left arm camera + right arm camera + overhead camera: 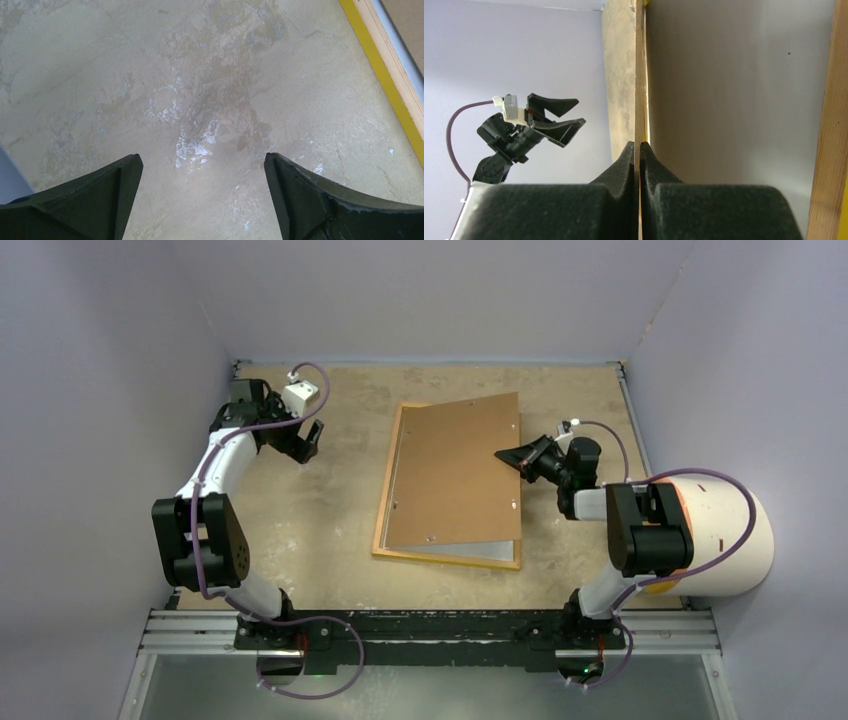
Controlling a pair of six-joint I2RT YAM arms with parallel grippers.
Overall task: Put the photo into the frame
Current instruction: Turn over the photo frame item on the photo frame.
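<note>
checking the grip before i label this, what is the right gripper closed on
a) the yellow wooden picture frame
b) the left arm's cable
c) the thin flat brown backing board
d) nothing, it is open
c: the right gripper has its fingers pressed together on the edge of the thin flat brown backing board, holding that side up off the yellow wooden picture frame.

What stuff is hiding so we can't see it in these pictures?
- Photo's picture side: shown nowhere. In the top view the flat brown backing board covers the thin yellow rectangular frame's inside; only a pale strip peeks out, photo or glass unclear.
- Left wrist view: the picture's edge cuts off most of the frame.
- Right wrist view: board seen edge-on, its face hidden.
</note>
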